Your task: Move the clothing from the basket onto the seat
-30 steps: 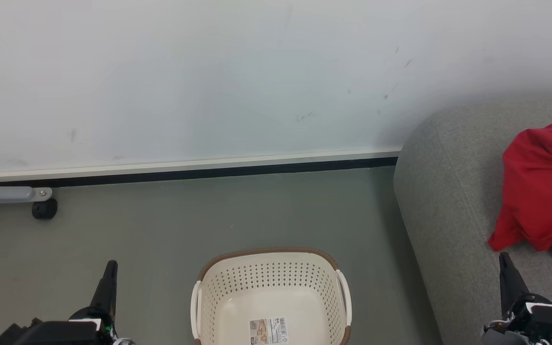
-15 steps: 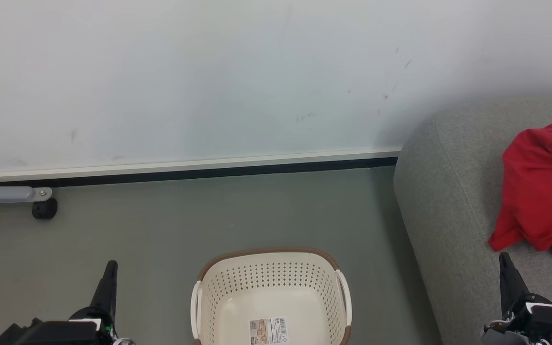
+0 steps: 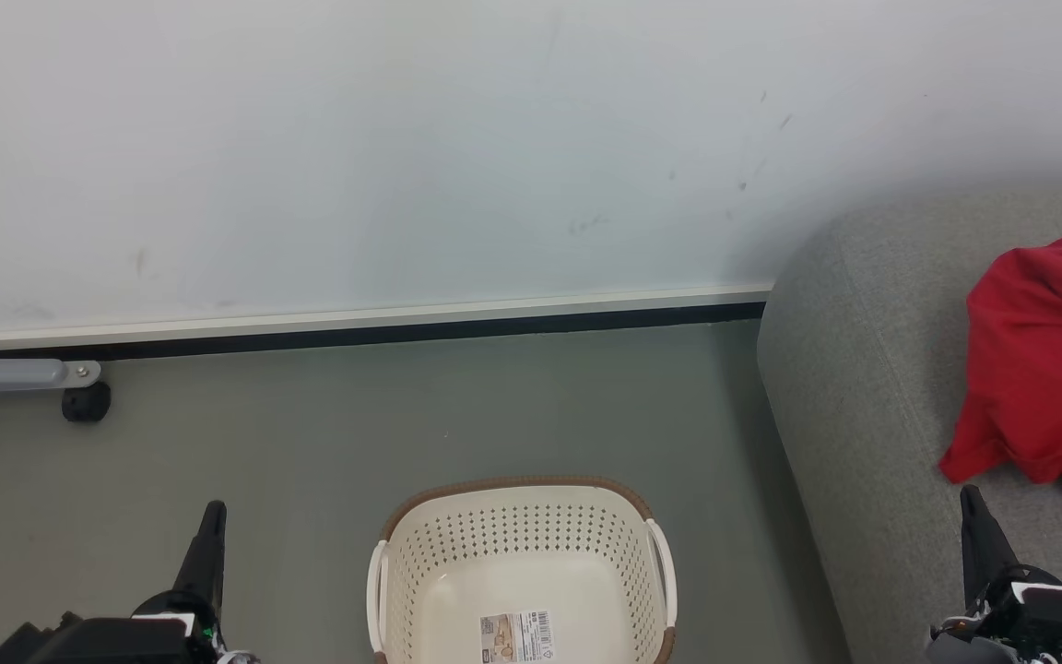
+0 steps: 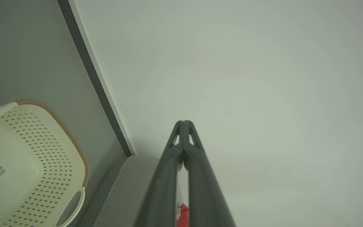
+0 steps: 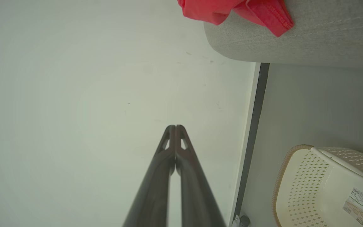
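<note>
Left gripper (image 3: 211, 516): clenched, fingers pressed together, holding nothing. It is low at the left, over the floor (image 3: 310, 443) and left of the basket (image 3: 522, 530).
Right gripper (image 3: 969, 503): clenched too, nothing between its fingers. It shows against the seat (image 3: 863, 369), just below the clothing (image 3: 1038, 369), not touching it.
Clothing: bright red, soft, crumpled in one heap with deep folds, a bit of white trim at its top. It lies on the seat, at the right edge of the head view.
Seat: grey woven fabric, rounded corner, close to the wall (image 3: 402, 138).
Basket: cream, perforated walls, brown rim, white handles. It stands on the floor left of the seat, apart from it, and its bare bottom shows a label (image 3: 517, 636).
Floor: grey-green; a strip of it lies between basket and seat.
Wall: white, a few small dark marks, with a black baseboard (image 3: 402, 334) under it.
Caster (image 3: 86, 403): black, under a grey leg, far left by the wall.
</note>
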Controlling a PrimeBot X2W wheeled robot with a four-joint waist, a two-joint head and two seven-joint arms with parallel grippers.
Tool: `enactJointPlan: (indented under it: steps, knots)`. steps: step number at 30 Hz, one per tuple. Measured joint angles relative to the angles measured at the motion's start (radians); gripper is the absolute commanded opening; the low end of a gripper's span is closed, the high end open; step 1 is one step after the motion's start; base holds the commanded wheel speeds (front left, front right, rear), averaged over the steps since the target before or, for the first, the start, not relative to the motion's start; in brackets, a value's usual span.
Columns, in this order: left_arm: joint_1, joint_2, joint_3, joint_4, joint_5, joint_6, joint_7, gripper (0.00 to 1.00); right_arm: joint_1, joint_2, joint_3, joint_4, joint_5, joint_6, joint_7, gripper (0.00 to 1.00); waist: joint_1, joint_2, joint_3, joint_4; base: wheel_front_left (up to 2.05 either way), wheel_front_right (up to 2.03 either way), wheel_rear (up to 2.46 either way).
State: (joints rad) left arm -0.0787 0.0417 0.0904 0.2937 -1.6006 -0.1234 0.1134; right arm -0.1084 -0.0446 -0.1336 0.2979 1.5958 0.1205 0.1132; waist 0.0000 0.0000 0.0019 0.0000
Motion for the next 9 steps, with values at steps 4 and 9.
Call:
enactJointPlan:
  steps: [4,9]
  knots:
    - [0.000,0.000,0.000,0.000,0.000,0.000,0.000,0.00,0.000,0.000,0.000,0.000,0.000,0.000,0.000,0.00,0.0000,0.0000,0.000,0.000,0.00,0.00,0.00]
    - [0.000,0.000,0.000,0.000,0.000,0.000,0.000,0.00,0.000,0.000,0.000,0.000,0.000,0.000,0.000,0.00,0.0000,0.0000,0.000,0.000,0.00,0.00,0.00]
